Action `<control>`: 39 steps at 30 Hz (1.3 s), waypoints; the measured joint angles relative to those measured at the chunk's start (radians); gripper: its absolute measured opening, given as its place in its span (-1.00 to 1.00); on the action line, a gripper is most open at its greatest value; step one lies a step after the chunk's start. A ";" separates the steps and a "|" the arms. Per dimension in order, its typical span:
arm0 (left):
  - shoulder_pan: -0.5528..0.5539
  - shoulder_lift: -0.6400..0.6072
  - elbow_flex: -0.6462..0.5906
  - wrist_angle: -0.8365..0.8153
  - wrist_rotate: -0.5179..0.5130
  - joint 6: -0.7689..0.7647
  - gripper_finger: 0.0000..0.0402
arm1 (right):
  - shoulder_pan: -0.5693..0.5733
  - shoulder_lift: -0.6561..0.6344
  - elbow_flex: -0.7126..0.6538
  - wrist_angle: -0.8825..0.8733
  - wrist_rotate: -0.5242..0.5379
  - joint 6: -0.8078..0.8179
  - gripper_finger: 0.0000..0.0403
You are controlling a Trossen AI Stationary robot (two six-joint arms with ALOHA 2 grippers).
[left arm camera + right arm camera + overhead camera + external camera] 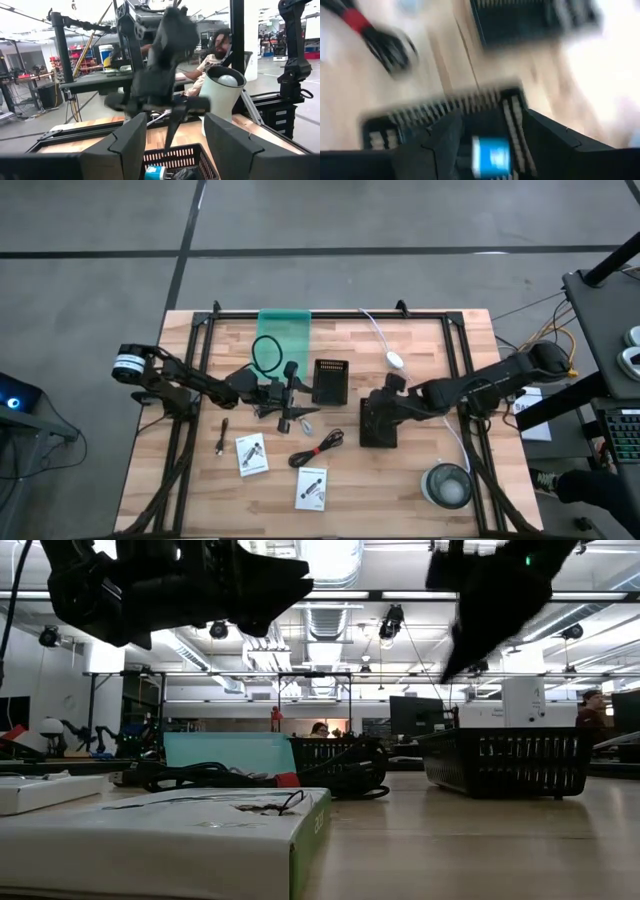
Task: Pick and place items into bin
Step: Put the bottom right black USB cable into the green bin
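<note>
Now the left gripper [175,125] hangs above the middle of the table with its two dark fingers [131,142] wide apart, and it holds nothing. A black slotted bin [175,159] sits just under it.

The right gripper [490,125] has its fingers spread too, with nothing between them. It hovers low over a second black slotted bin [378,428] with a small blue and white thing inside, close to the first one [331,381].

Loose things lie on the wood near the left gripper: a red and black coiled cable [318,448], two white printed packets [252,454] [312,488], a thin black stick [222,436] and a green sheet [284,335]. All of these are outside the bins.

A white oval on a white cord [395,360] lies near the far edge. A round white container [447,485] stands at the near right corner.

The light wooden table [420,510] stands on a grey floor. Behind it is a big bright workshop, where a person [215,55] sits at a desk.
</note>
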 joint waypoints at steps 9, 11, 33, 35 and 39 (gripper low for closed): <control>0.000 0.000 0.000 -0.021 0.000 -0.001 -0.09 | 0.074 -0.188 -0.100 0.403 0.093 -0.367 -0.22; 0.000 0.000 0.000 -0.034 0.000 -0.016 -0.09 | 0.086 -0.235 -0.137 0.454 0.025 -0.381 -0.26; -0.053 -0.102 0.301 -1.247 0.113 -0.088 -0.09 | 0.169 -0.322 -0.418 0.913 -0.083 -0.542 -0.31; -0.074 -0.086 0.299 -1.257 0.136 -0.088 -0.09 | 0.169 -0.322 -0.418 0.913 -0.081 -0.541 -0.31; -0.124 -0.061 0.298 -1.278 0.207 -0.044 -0.09 | 0.169 -0.322 -0.417 0.912 -0.081 -0.538 -0.31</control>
